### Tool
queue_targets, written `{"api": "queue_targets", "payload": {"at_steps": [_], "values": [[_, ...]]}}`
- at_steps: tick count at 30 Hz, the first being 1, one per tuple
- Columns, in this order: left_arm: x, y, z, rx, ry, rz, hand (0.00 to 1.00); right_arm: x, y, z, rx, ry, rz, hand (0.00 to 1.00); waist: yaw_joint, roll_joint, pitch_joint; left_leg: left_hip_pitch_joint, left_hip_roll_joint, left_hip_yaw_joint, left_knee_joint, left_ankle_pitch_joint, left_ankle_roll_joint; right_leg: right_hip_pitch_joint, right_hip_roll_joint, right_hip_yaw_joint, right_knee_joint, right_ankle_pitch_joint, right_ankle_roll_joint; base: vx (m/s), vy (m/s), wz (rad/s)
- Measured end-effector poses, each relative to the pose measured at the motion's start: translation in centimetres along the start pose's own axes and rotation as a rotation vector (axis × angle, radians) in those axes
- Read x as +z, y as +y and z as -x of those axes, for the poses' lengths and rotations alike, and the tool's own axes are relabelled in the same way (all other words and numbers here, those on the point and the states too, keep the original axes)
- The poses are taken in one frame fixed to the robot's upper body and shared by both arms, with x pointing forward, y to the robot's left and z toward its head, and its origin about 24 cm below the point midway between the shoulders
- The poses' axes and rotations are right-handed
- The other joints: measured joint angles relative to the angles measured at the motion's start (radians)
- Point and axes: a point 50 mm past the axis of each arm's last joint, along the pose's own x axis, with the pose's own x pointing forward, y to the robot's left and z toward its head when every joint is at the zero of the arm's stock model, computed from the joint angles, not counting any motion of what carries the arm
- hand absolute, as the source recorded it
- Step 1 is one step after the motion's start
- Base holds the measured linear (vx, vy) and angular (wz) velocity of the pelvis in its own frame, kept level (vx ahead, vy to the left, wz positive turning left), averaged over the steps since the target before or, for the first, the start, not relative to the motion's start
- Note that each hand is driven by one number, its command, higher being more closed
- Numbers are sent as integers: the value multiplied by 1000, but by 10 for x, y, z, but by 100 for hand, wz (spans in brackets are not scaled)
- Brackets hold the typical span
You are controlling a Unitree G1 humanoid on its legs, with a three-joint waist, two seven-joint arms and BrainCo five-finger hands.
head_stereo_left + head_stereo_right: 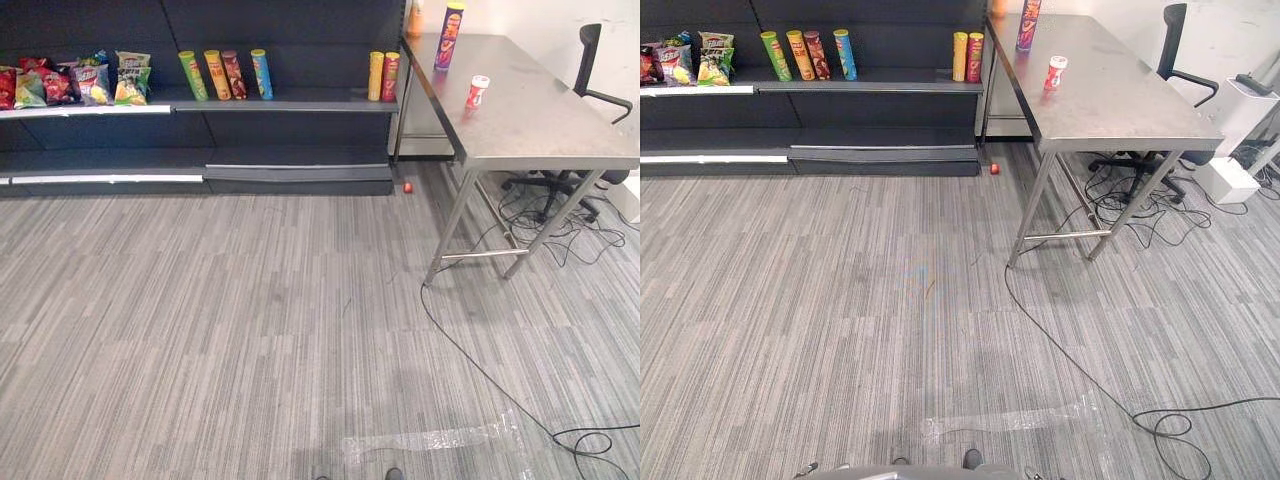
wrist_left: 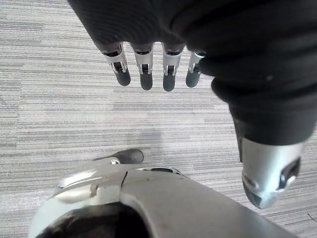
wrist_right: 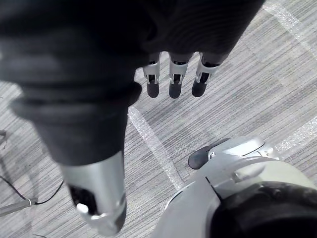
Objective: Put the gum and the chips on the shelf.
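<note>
The left hand point(image 2: 148, 25) wore a dark ribbed cover over its back and wrist, matte and faintly creased. Its fingers point(image 2: 144, 67) were silver with small black recesses (like little cut-outs) and rounded dark tips. The thumb point(image 2: 270, 168) was a thick silver barrel with a dark end. The right hand point(image 3: 148, 25) matched it, with the same black ribbing, silver fingers point(image 3: 176, 74) with dark tips, and a silver thumb point(image 3: 94, 193) bearing a dark slot.
</note>
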Motion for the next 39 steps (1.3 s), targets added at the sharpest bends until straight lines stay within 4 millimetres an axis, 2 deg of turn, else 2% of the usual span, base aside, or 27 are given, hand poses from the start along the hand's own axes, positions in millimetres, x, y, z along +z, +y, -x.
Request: {"api": "queue_targets", "payload": {"at_steps": [10,15,16,17,18,19,20,22,23,26,27,28,29,30,31,32,33,34,35,37,38,39], "values": [[1,0,0,-2,-3,0,0,1,0,0,3,0,-9,0,-1,2,0,-24,0,-12,0,0,0,-14,1,-12,-6,-1,-1,-1,-17,2],[9,0,-2,1,-20,16,0,6,3,-1,7,-12,-31,0,-1,3,16,-38,8,-20,9,0,-8,-65,2,-19,89,-51,-24,26,-18,6],[11,2,-3,8,-27,34,0,7,3,-2,7,-16,-33,0,-1,-6,22,-47,11,-22,54,-25,-22,-69,0,-19,120,-73,-29,21,-56,7],[16,6,-3,27,-43,81,0,6,9,-1,20,-16,-47,0,1,-21,36,-97,28,-18,198,-91,-39,-70,-2,-18,161,-107,-40,-1,-95,8],[19,9,-3,47,-58,174,0,8,12,-2,24,-25,-66,0,4,-30,49,-184,62,11,419,-152,-44,-71,6,-19,193,-134,-54,-30,-102,3],[20,10,-3,54,-62,214,0,8,11,-2,23,-30,-74,0,4,-30,56,-232,88,29,537,-168,-41,-68,13,-20,207,-145,-61,-43,-113,-4],[20,8,-3,61,-65,283,0,9,11,-1,22,-38,-82,0,9,-21,76,-308,138,37,740,-163,-46,-38,27,-16,226,-164,-75,28,-63,-9],[18,7,-2,64,-58,321,0,10,11,-1,21,-40,-84,0,10,-24,93,-361,185,61,834,-202,-45,15,27,-10,229,-189,-84,115,-20,-2],[18,7,-2,62,-61,331,0,9,11,-1,20,-37,-84,0,10,-24,92,-376,188,63,819,-203,-46,24,21,-8,229,-194,-81,150,51,-9],[21,5,-2,59,-78,368,0,14,11,-2,24,-51,-83,0,27,-24,91,-434,183,47,557,-141,-61,27,-23,30,227,-217,-62,176,130,-34],[20,2,-2,56,-73,366,0,19,11,-3,27,-64,-72,0,26,-8,91,-444,176,24,373,-73,-86,34,-40,48,212,-229,-42,266,228,-31],[19,-1,-1,51,-69,376,0,21,9,-3,22,-68,-68,0,27,4,90,-442,179,19,300,-45,-102,40,-44,54,205,-234,-33,388,343,-31],[19,-7,-1,36,-64,392,0,23,2,-3,9,-74,-49,0,27,36,93,-445,194,21,236,-29,-116,69,-44,67,185,-248,-12,297,296,-24],[19,-8,-1,33,-63,397,0,24,1,-3,4,-73,-44,0,29,43,95,-449,202,24,249,9,-110,86,-50,76,180,-260,1,412,395,-31],[13,-4,0,45,-54,415,0,24,4,-3,13,-72,-38,0,32,39,81,-445,168,33,313,79,-83,113,-98,98,178,-297,0,353,326,-30],[13,-2,0,52,-57,416,0,22,3,-3,10,-67,-36,0,32,23,73,-449,147,36,338,82,-76,119,-119,106,182,-304,-12,571,388,-37],[12,3,0,64,-63,409,0,22,11,-3,30,-67,-39,0,32,-5,53,-461,111,58,369,56,-37,104,-158,137,211,-289,-11,577,340,-13],[15,7,-1,70,-71,403,0,20,16,-3,44,-67,-48,0,24,-21,42,-457,75,66,371,36,-13,70,-187,166,272,-258,7,562,323,0],[16,8,-1,72,-75,400,0,20,16,-3,43,-66,-56,0,24,-28,36,-451,62,70,377,24,-1,52,-197,183,308,-247,19,469,275,9],[17,10,-1,75,-79,401,0,18,18,-3,43,-58,-79,0,31,-41,31,-420,38,89,421,-33,24,6,-218,222,474,-214,31,414,211,-7],[16,11,-1,78,-75,397,0,17,19,-3,43,-58,-91,0,30,-46,28,-380,24,100,437,-80,36,-39,-222,254,622,-157,49,427,201,-11],[13,13,0,81,-69,384,0,17,18,-3,41,-57,-100,0,28,-50,18,-332,7,115,427,-113,48,-89,-228,273,767,-56,82,421,193,-10]]}}
